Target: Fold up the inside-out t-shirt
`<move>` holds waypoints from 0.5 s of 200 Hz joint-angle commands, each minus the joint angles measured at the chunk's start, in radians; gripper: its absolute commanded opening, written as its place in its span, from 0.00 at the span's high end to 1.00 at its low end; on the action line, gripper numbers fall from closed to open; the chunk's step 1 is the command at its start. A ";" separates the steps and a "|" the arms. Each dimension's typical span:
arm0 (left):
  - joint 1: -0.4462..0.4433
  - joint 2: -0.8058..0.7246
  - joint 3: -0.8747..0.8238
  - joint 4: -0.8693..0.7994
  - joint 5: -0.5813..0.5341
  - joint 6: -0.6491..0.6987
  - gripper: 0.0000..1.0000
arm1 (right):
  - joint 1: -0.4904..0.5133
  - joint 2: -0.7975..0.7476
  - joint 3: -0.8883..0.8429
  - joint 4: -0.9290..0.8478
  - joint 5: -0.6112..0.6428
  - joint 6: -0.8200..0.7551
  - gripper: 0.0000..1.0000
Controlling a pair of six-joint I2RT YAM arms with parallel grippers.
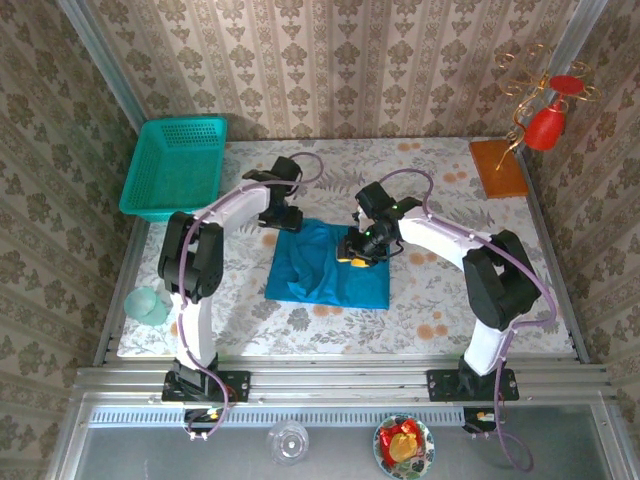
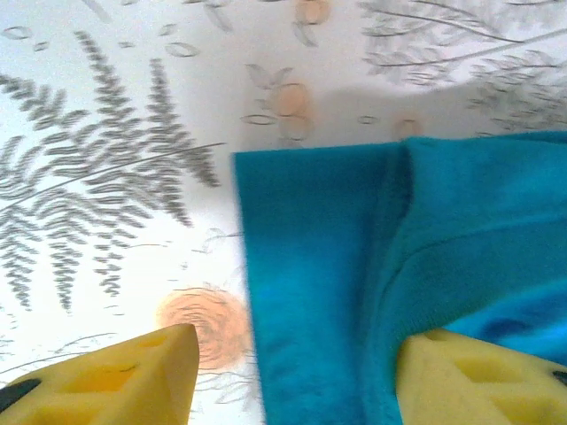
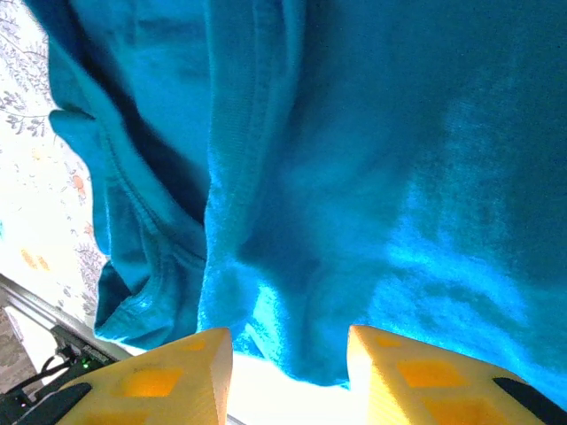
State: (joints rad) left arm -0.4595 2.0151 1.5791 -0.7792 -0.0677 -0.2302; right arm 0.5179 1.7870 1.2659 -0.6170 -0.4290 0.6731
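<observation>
T-shirt (image 1: pixel 325 265) lies in the middle of the table (image 1: pixel 450 290). It is flat and folded into a rough square, with some bunched folds on its left side.

It is soft, thin cloth. I think it is very light and floppy, so it will sag and bend when it is lifted. It will not break. It may slide a bit on the smooth table cover, and one layer can slip off another. A pinch should catch all the layers it needs.

The left claw (image 1: pixel 283 218) is at the far left corner of the shirt. Its yellow fingers (image 2: pixel 133 381) are wide apart. One is over the bare table and one is over the cloth, with the shirt's edge between them. Nothing is pinched.

The right claw (image 1: pixel 358 250) is low over the far right part of the shirt. Its fingers are apart too. A cloth edge sits just past the tips, and I see no pinch.

The thick sewn hems and the corners look like good places to hold. With one in each claw, the cloth can be kept spread out and not bunch up.
</observation>
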 commanded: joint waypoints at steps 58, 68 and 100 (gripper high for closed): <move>0.140 0.032 0.018 -0.031 0.098 0.045 0.45 | 0.009 0.014 -0.002 -0.038 0.032 -0.022 0.62; 0.141 -0.002 0.009 -0.030 0.111 0.039 0.45 | 0.011 0.014 0.000 -0.039 0.032 -0.023 0.63; 0.104 -0.161 -0.067 -0.034 0.212 -0.003 0.45 | 0.013 0.015 0.000 -0.041 0.034 -0.024 0.65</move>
State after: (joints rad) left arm -0.3206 2.0090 1.5623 -0.7811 0.0460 -0.2092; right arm 0.5243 1.7966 1.2659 -0.6281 -0.4171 0.6582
